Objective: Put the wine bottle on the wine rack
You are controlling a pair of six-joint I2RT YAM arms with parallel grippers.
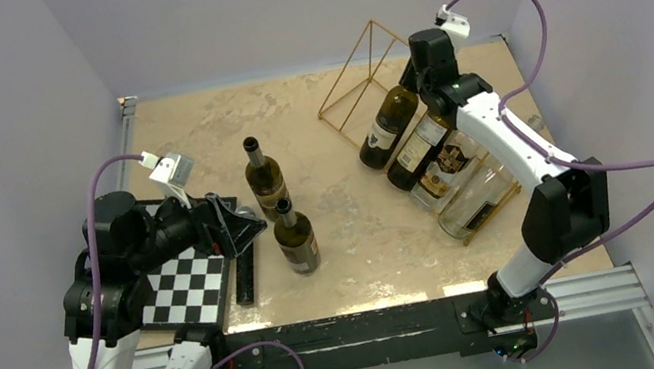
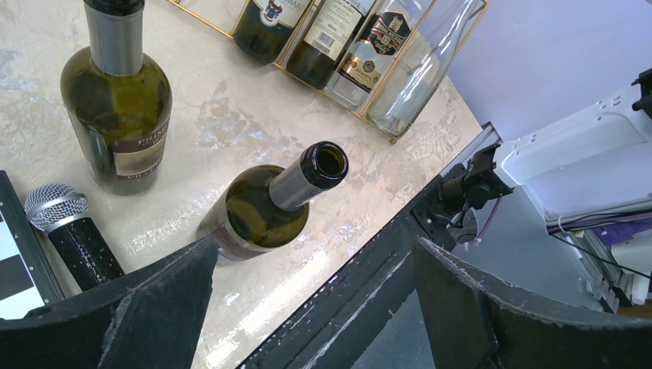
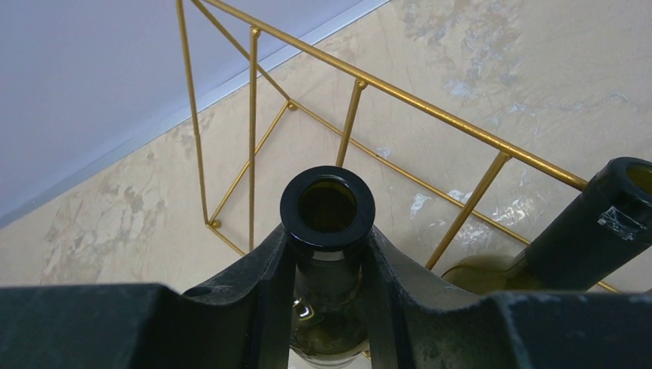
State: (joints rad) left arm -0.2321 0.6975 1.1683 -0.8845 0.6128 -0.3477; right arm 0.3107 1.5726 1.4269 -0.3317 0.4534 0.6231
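right gripper: my right gripper (image 3: 327, 247) is clamped tight on the neck of the wine bottle (image 3: 327, 315), just under its lip
wine bottle: dark green, open mouth, body tilted down into the wine rack (image 1: 345, 69), just beside another dark bottle (image 1: 418, 150)
wine rack: gold wire, far right corner of the table (image 1: 348, 211), two clear bottles (image 1: 466, 190) in its nearer slots
left gripper: my left gripper (image 2: 315, 244) is spread wide, holding nothing, above the chessboard (image 1: 184, 289) at the near left corner
mid table: two upright green bottles (image 1: 278, 208); a microphone (image 2: 69, 231) lies beside the board

Body of wine bottle (image 3: 327, 201) behind right claw (image 3: 328, 257)
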